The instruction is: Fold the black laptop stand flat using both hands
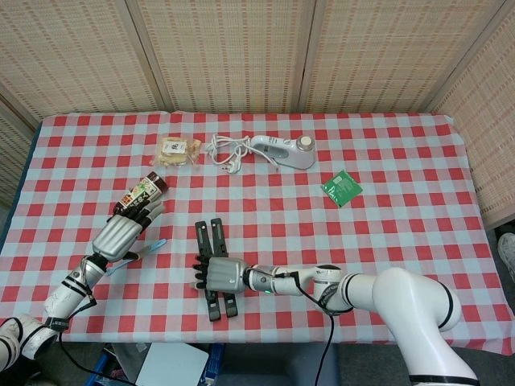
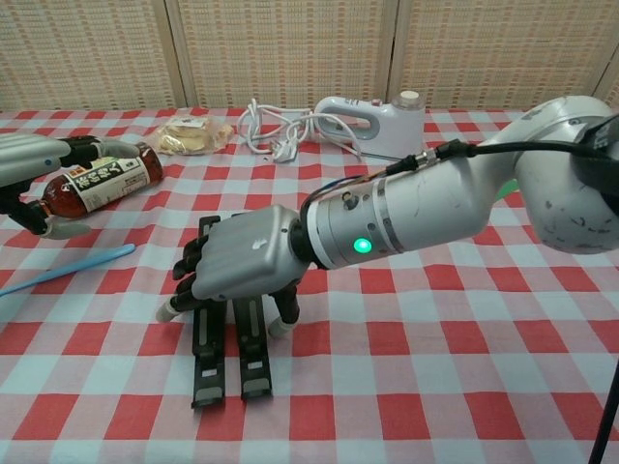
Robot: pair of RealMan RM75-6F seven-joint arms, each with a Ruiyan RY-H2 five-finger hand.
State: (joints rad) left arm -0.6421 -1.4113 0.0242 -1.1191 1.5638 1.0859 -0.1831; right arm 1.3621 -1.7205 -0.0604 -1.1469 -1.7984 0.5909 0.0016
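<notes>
My right robot hand [image 2: 242,263] lies palm-down on top of the black laptop stand [image 1: 214,270], its fingers [image 2: 198,261] draped over the two rails and curled down around them, but still open, so I judge it not yet to be grasping the stand, though the hand hides the contact under the palm. The stand rests on the checked bench [image 1: 386,241] directly beneath this hand, its two narrow rails side by side, their foot ends [image 2: 227,372] sticking out toward me from under the palm.

My left robot hand [image 1: 121,235] is off to the left of the stand, well apart from it, fingers loosely spread and grasping nothing that I can see. Just beyond its fingertips lies a brown bottle [image 1: 143,193], and beside it a blue stick [image 2: 66,269].

The stand looks stiff, light and thin, probably metal or hard plastic with hinged joints. I judge it will slide on the cloth if pushed from one side only, so one hand should pin the rails near the middle while the other presses at the far end. Its smooth edges may slip under fingertips.
</notes>
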